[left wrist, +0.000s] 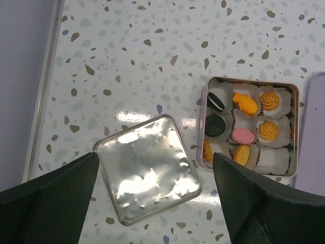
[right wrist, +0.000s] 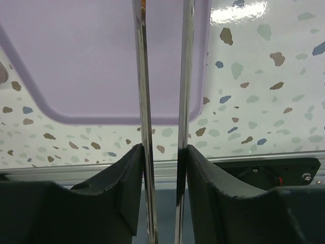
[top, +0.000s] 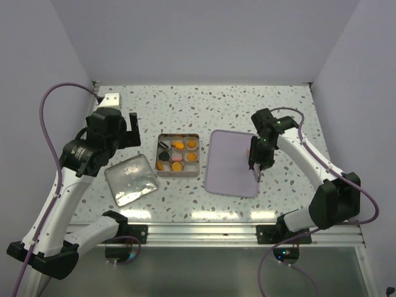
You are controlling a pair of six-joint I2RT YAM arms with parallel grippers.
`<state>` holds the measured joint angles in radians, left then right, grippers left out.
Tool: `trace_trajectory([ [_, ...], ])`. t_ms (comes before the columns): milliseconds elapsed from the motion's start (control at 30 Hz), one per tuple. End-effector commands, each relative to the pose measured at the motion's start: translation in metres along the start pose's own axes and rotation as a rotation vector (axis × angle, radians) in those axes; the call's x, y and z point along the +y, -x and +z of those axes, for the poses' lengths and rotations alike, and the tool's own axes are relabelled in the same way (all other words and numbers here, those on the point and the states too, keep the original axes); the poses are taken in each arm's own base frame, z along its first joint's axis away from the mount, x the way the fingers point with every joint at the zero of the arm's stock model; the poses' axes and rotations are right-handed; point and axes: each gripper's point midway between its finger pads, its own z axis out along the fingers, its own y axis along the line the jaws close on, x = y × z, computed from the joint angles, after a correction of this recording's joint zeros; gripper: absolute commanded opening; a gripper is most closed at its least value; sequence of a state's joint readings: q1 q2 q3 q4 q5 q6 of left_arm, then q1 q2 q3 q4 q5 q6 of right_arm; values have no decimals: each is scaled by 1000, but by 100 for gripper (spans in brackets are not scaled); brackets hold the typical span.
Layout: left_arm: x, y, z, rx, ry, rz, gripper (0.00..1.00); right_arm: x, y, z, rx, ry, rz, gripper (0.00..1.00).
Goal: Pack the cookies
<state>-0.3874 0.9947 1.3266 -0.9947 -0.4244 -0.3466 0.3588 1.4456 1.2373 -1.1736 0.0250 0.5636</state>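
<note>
An open square tin [top: 178,175] sits mid-table with cookies [left wrist: 268,130] in white paper cups: several orange, two black [left wrist: 216,124] and one pink [left wrist: 242,135]. My left gripper [left wrist: 155,155] hangs open high above the tin's silver lid [left wrist: 147,170] and holds nothing; in the top view this left gripper [top: 127,133] is left of the tin. My right gripper [right wrist: 163,147] is shut on metal tongs [right wrist: 144,91], whose blades reach out over the purple tray [right wrist: 76,61]. A sliver of orange [right wrist: 142,3] shows at the blades' far end; I cannot tell what it is.
The lid [top: 130,179] lies flat, left and slightly nearer than the tin. The purple tray [top: 232,162] lies right of the tin, with the right gripper [top: 257,159] over its right edge. The metal front rail [top: 204,232] runs along the near table edge.
</note>
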Motion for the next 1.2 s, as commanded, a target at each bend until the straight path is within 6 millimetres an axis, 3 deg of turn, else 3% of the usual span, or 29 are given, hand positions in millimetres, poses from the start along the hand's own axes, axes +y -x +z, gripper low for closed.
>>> trace_trajectory([
  [0, -2, 12, 0, -49, 1, 14, 100, -1, -6, -6, -14, 34, 4, 39],
  [233, -8, 10, 3, -35, -9, 29, 100, 7, -6, -24, -16, 80, -3, 33],
  [433, -6, 10, 1, -37, -5, 23, 100, 22, 13, -61, -69, 142, -17, 32],
  [667, -7, 10, 2, -33, -5, 22, 100, 68, 15, -106, -97, 341, -51, 30],
  [833, -8, 12, 1, -38, -8, 19, 100, 122, -5, -128, -97, 452, -151, 30],
  [1000, -9, 12, 2, -32, -13, 17, 100, 168, -31, -122, -61, 505, -238, 30],
  [1167, -7, 12, -1, -35, -6, 10, 100, 190, -51, -103, -28, 494, -300, 30],
])
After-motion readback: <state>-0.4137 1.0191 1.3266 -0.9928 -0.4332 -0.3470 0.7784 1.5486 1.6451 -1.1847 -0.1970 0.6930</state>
